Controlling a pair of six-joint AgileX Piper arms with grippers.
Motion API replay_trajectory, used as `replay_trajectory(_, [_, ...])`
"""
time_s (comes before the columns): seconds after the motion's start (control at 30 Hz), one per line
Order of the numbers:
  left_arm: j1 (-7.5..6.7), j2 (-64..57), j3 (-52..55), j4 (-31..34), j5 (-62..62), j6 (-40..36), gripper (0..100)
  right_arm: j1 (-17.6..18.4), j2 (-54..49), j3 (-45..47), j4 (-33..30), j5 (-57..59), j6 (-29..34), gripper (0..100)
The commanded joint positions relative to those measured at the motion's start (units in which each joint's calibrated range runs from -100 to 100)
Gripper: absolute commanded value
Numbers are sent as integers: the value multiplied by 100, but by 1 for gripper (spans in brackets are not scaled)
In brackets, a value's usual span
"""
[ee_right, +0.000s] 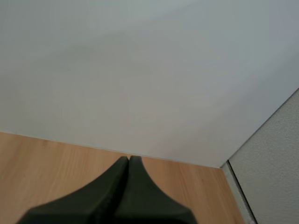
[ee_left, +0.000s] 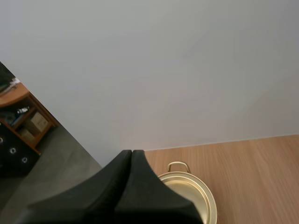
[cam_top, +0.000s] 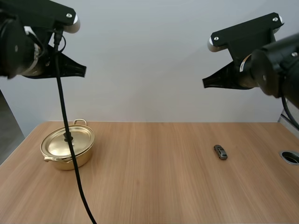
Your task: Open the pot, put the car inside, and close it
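Note:
A gold pot (cam_top: 68,147) with its lid (cam_top: 65,141) on sits at the table's left; its black knob (cam_top: 67,137) points up. The pot (ee_left: 191,193) also appears just beyond my left gripper's tips in the left wrist view. A small dark toy car (cam_top: 220,152) lies on the table's right side. My left gripper (cam_top: 83,71) hangs high above the pot, shut, its fingers (ee_left: 131,153) pressed into one wedge. My right gripper (cam_top: 204,83) hangs high above the table near the car's side, shut too, fingers (ee_right: 128,159) together over bare wood.
The wooden table (cam_top: 149,177) runs wide between pot and car. A round grommet hole (cam_top: 290,157) sits at the far right edge. A grey wall panel (ee_right: 271,172) borders the table's right end.

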Motion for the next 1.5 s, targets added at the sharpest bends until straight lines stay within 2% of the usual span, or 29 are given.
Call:
replay_trajectory(0.0, [0, 2175, -599, 24, 2780, -4, 0, 1, 2271, -1259, -54, 2884, 11, 0])
replay_trajectory(0.07, [0, 2203, -466, 87, 2496, -4, 7, 1, 2317, -1259, -152, 2884, 11, 0])
replay_trajectory(0.1, [0, 2203, -413, 135, 2359, -4, 15, 1, 2343, -1259, -219, 2884, 11, 5])
replay_trajectory(0.17, [0, 2203, -387, 159, 2172, -4, 36, 1, 2384, -1259, -361, 2884, 11, 33])
replay_trajectory(0.2, [0, 2203, -371, 159, 2020, -4, 53, 1, 2410, -1259, -436, 2884, 11, 52])
replay_trajectory(0.27, [0, 2203, -371, 159, 1833, -4, 96, 1, 2465, -1259, -528, 2884, 11, 99])
replay_trajectory(0.3, [0, 2203, -371, 196, 1808, -4, 100, 1, 2513, -1259, -525, 2884, -2, 100])
replay_trajectory(0.4, [0, 2203, -371, 303, 1808, -4, 100, 1, 2568, -1259, -620, 2864, -24, 100])
replay_trajectory(0.63, [0, 2203, -371, 373, 1741, -63, 100, 1, 2593, -1259, -397, 2882, 0, 100])
replay_trajectory(0.93, [0, 2435, -46, 352, 1638, -1650, 100, 1, 2593, -1259, -385, 2882, 9, 100])
replay_trajectory(1.2, [0, 2689, 23, 178, 1560, -1778, 100, 1, 2593, -1259, -406, 2965, 8, 100])
replay_trajectory(1.47, [0, 3168, 240, 102, 610, -1778, 100, 1, 2593, -1259, -690, 3490, 8, 100])
